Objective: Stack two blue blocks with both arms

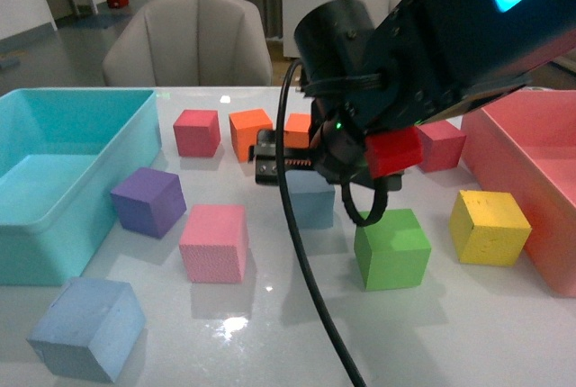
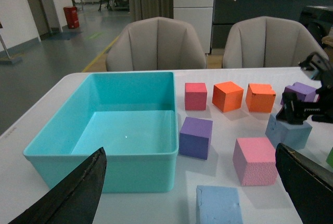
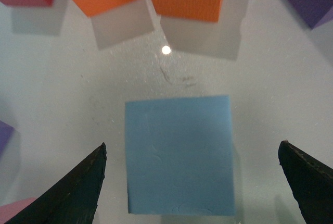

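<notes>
One blue block (image 1: 310,200) sits mid-table, partly hidden by my right arm. My right gripper (image 1: 279,160) hovers just above it. In the right wrist view that blue block (image 3: 179,153) lies between the spread black fingers (image 3: 86,182) of the right gripper (image 3: 192,145), which is open and touches nothing. The second blue block (image 1: 87,327) rests near the table's front left corner. In the left wrist view it (image 2: 218,206) shows low between the fingers of my left gripper (image 2: 190,153), open and above it. The far blue block (image 2: 287,130) shows there under the right gripper (image 2: 299,110).
A turquoise bin (image 1: 54,180) stands at the left and a pink tray (image 1: 531,153) at the right. Purple (image 1: 148,200), pink (image 1: 214,241), green (image 1: 391,247), yellow (image 1: 488,226), red (image 1: 197,131) and orange (image 1: 249,130) cubes surround the blue blocks. Chairs stand beyond the table.
</notes>
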Robot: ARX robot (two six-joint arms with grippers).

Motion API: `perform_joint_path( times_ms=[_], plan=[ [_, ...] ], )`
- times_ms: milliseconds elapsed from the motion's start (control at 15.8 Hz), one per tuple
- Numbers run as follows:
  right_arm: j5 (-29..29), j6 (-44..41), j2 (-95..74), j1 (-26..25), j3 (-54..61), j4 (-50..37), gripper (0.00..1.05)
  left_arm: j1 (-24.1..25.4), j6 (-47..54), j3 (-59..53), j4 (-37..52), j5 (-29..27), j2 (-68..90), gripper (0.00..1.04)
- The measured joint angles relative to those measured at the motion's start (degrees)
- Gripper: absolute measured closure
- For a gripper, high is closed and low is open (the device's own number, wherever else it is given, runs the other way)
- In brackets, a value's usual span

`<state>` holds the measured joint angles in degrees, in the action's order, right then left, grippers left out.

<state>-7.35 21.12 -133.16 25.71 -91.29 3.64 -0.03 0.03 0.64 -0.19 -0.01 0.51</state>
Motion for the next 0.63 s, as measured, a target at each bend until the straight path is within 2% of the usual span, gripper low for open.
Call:
perform_joint_path(
  times_ms=[316, 632],
  plan=[
    [2.9, 0.7, 14.2, -2.8, 11.8, -9.9, 0.06, 0.0, 0.0, 0.0, 0.0, 0.0, 0.0, 0.07],
    [3.0, -0.2, 40.4, -5.9, 38.0, -27.7, 0.06, 0.0, 0.0, 0.0, 0.0, 0.0, 0.0, 0.07]
  ],
)
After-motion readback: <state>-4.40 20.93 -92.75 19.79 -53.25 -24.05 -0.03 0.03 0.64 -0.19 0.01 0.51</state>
